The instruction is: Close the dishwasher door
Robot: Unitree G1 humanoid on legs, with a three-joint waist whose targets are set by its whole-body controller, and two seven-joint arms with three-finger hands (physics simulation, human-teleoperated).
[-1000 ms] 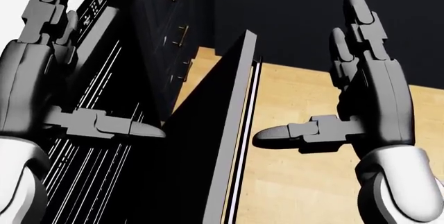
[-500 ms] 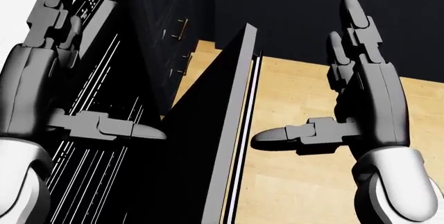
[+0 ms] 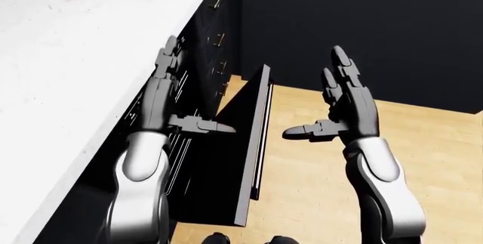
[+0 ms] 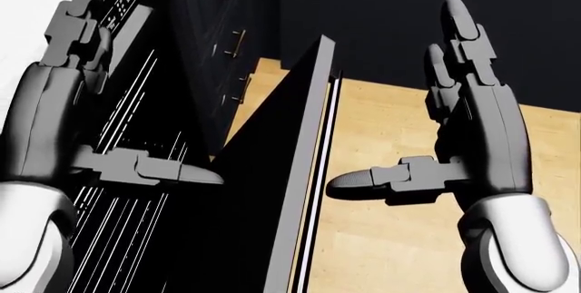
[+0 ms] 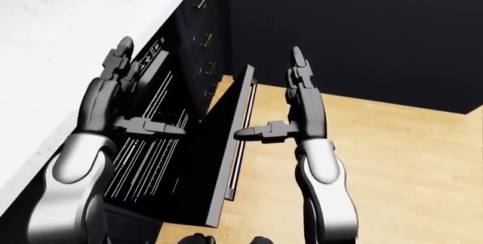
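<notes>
Black dishwasher door [image 3: 240, 142] hangs half-open between my splayed, empty hands; my right hand [image 3: 349, 105] should push its outer face leftward.

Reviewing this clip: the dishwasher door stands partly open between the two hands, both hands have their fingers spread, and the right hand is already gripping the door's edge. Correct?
Not quite. The right hand grips nothing: in the left-eye view it hangs open over the wood floor, apart from the dishwasher door. The rest holds: the door is partly open between the hands, and the left hand is also spread.
</notes>
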